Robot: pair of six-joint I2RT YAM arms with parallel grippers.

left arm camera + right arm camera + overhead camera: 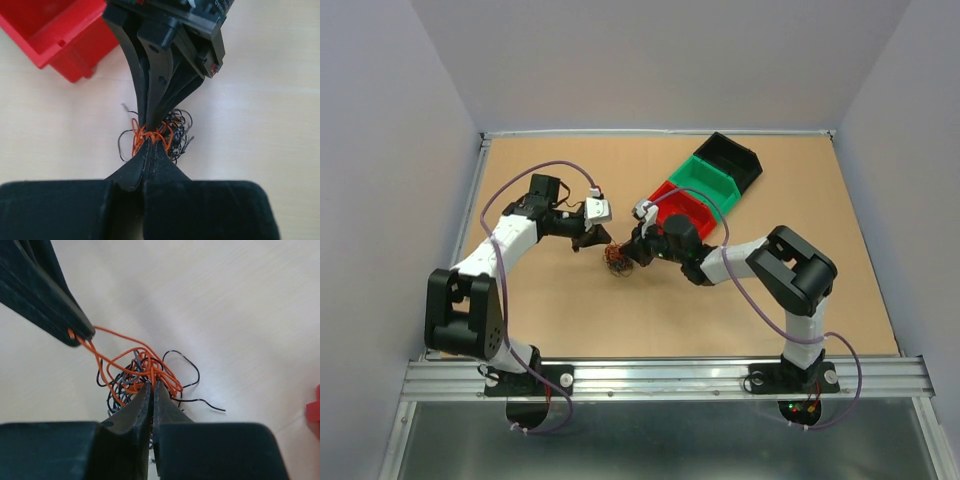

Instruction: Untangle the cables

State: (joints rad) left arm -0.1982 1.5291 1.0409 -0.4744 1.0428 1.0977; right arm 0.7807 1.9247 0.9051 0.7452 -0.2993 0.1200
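Note:
The cables [616, 260] are a small tangle of thin orange and black wires on the table between both arms. They show in the left wrist view [172, 131] and in the right wrist view [142, 367]. My left gripper [603, 244] is shut on orange wires at the tangle's left side; its tip [150, 141] is held apart from the right gripper's fingers [155, 85], higher up. My right gripper [632, 254] is shut on wires in the tangle's middle, with its tip [152, 386] buried in the orange loops. The left gripper's fingers [75, 325] pull orange strands taut to the upper left.
A red bin [682, 209], a green bin [710, 180] and a black bin [732, 160] stand in a diagonal row at the back right. The red bin [55, 30] is close behind the right gripper. The table's edges have raised metal rails.

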